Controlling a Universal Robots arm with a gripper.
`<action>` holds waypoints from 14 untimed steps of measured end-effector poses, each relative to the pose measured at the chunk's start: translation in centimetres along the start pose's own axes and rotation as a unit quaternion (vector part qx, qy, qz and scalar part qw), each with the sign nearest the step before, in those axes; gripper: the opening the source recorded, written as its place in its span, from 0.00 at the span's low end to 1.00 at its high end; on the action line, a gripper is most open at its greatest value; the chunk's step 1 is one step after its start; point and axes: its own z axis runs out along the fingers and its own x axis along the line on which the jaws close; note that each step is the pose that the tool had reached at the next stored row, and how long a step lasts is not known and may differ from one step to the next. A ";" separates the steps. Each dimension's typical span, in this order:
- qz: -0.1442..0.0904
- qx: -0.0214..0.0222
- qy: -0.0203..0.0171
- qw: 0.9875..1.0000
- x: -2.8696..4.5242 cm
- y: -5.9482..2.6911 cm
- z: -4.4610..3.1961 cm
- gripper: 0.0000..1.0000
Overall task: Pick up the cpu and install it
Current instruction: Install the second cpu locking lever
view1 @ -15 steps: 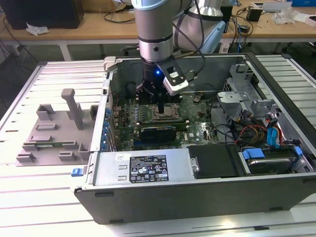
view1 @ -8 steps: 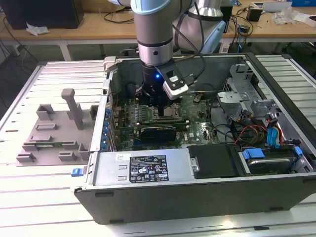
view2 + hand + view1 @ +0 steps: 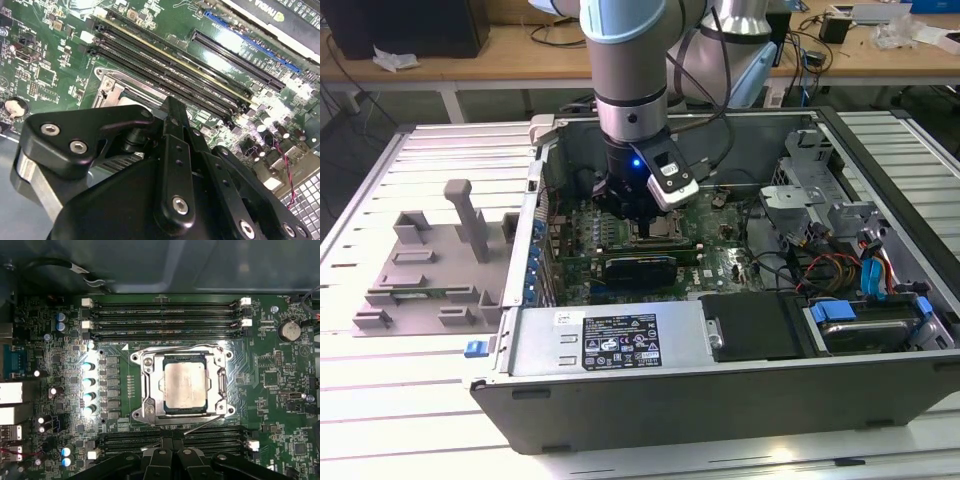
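Note:
In the first wrist view the cpu [image 3: 185,385], a flat silver square, lies in the motherboard socket with the metal retention frame [image 3: 149,385] around it. A thin wire lever [image 3: 210,421] runs along the socket's edge closest to the gripper. My gripper [image 3: 172,441] hangs just beside that edge, fingers together, with nothing visibly between them. In the second wrist view the gripper [image 3: 172,102] tip points down at the socket corner beside the memory slots [image 3: 200,75]. In the exterior view the gripper [image 3: 642,222] is low inside the open computer case, over the green motherboard [image 3: 720,225].
A black expansion card [image 3: 640,268] sits just in front of the socket. The power supply [image 3: 610,340] lines the case's near side. A drive cage [image 3: 820,190] and loose cables [image 3: 860,270] are at the exterior view's right. A grey fixture [image 3: 430,270] lies on the table outside the case.

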 end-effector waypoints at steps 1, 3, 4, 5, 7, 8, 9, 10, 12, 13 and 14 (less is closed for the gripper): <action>0.000 0.000 0.000 1.000 0.00 0.00 0.00 0.11; 0.000 0.000 0.000 1.000 0.00 0.00 0.01 0.11; 0.000 -0.001 -0.001 1.000 0.15 -0.01 0.06 0.11; 0.000 -0.001 -0.003 1.000 0.29 -0.01 0.09 0.11; -0.002 -0.003 -0.006 1.000 0.45 -0.02 0.18 0.11; -0.005 -0.004 -0.007 1.000 0.54 -0.04 0.27 0.11; -0.006 -0.005 -0.007 1.000 0.58 -0.06 0.33 0.11; -0.009 -0.006 -0.007 1.000 0.59 -0.13 0.42 0.11; -0.013 -0.009 -0.007 1.000 0.69 -0.59 0.76 0.11; -0.013 -0.010 -0.007 1.000 0.77 -0.60 0.80 0.11; -0.013 -0.010 -0.007 1.000 0.90 -0.60 0.84 0.11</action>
